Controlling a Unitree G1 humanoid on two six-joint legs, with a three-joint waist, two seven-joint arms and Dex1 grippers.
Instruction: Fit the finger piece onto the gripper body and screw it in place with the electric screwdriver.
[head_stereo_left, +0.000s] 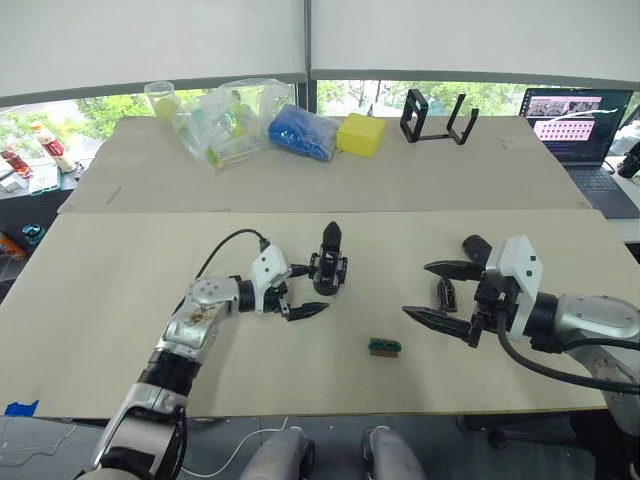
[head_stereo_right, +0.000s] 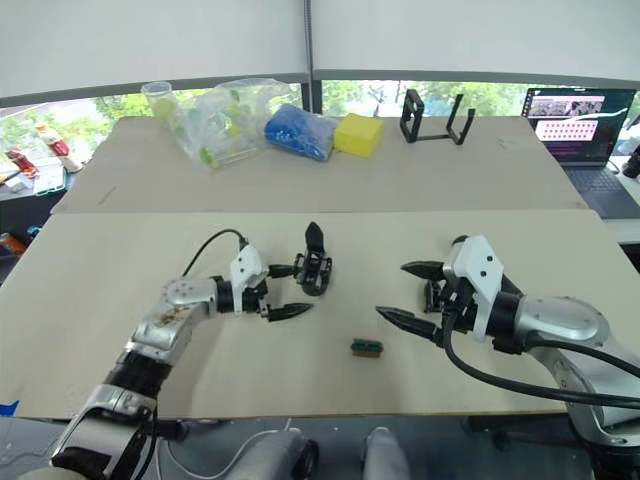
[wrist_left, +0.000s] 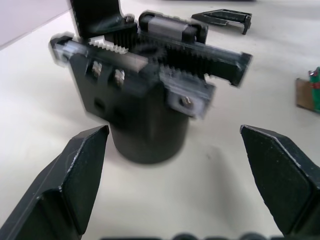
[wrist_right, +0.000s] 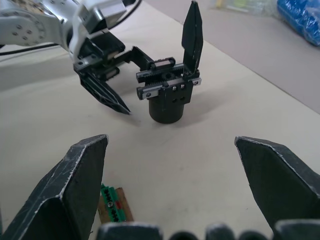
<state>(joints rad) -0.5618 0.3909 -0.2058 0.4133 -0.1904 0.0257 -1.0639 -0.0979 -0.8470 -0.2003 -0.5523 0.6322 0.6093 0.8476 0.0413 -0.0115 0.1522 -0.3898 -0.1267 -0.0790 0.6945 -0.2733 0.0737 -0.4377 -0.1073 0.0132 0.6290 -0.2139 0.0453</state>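
- The gripper body stands upright near the middle of the near table, its one pointed finger sticking up and a toothed rack across its top.
- The left gripper is just beside the body on the robot's left, fingers spread wide and holding nothing. In the left wrist view the body sits ahead of the gap between the two fingers, not touched by them.
- The right gripper hovers well to the right of the body, also spread wide and empty.
- The finger piece, a small black wedge, lies on the table between the right gripper's two fingers as seen from the head; whether they touch it cannot be told.
- A small green block lies on the table between the two grippers, nearer the front edge.
- On the far table are a black frame stand, a yellow block, a blue bag, a clear plastic bag and a cup.
- A laptop sits open at the far right.
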